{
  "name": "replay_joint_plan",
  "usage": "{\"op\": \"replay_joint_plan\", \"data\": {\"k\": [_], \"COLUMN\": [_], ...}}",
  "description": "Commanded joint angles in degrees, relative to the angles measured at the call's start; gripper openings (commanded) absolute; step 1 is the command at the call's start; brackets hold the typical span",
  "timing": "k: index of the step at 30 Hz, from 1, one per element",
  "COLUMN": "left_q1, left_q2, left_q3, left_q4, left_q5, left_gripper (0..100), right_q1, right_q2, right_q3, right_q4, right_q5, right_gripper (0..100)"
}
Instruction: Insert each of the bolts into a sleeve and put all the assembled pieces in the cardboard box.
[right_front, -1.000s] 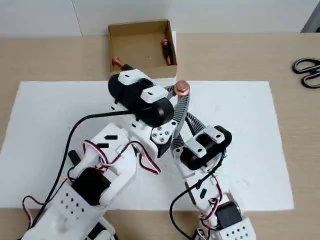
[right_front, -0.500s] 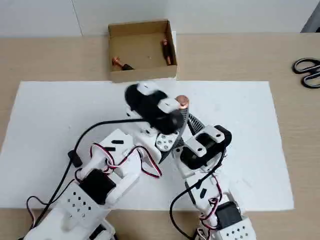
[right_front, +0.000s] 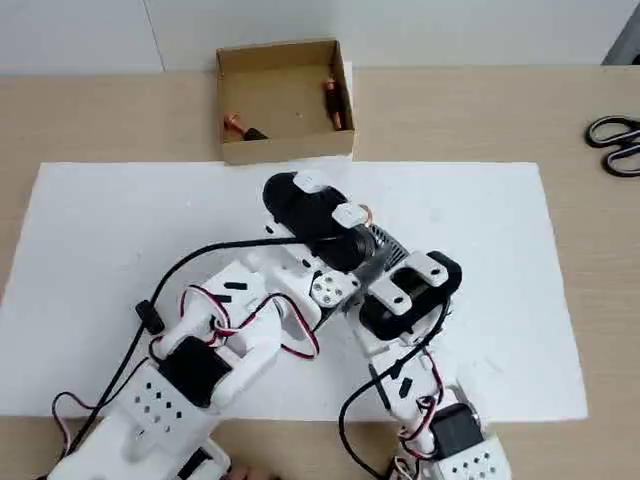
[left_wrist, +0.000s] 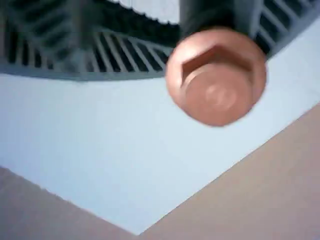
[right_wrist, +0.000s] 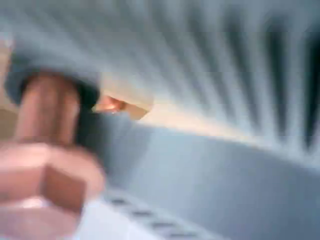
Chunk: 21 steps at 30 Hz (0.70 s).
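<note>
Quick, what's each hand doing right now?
Left hand: closed, holding the bolt.
Right hand: open, not holding the bolt.

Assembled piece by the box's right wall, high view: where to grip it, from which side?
Grip the assembled piece mid-length on its dark sleeve, coming straight down: the cardboard box walls block side approaches. It lies along the wall, so the jaws should close across it; the wall-side finger probably has little room.

Cardboard box (right_front: 288, 151) behind paper sheet (right_front: 100, 250); scissors (right_front: 612, 141) far right.
</note>
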Motion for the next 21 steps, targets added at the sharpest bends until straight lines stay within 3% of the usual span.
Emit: {"op": "replay_joint_plan", "data": {"k": [1,16,21], "left_q1": [0.2,-7.4,-10.6], "left_q2": [-0.5,-0.3,-0.1], "left_q3": [-2.5,-2.8,-9.1], "left_q4": [2.5,1.4,-3.4], "left_q5": [0.1,-3.7,-3.9], "left_gripper": [25,25,25], "right_q1": [0.3,0.3,0.3], "right_q2": [-1.1,-1.1,-1.1], "right_q3": [0.4,0.4,0.4], "right_q4": [-0.2,-0.4,-0.4], "right_q5": [-0.4,-0.4,-0.4], "right_gripper": [0.5,0.5,0.5]}}
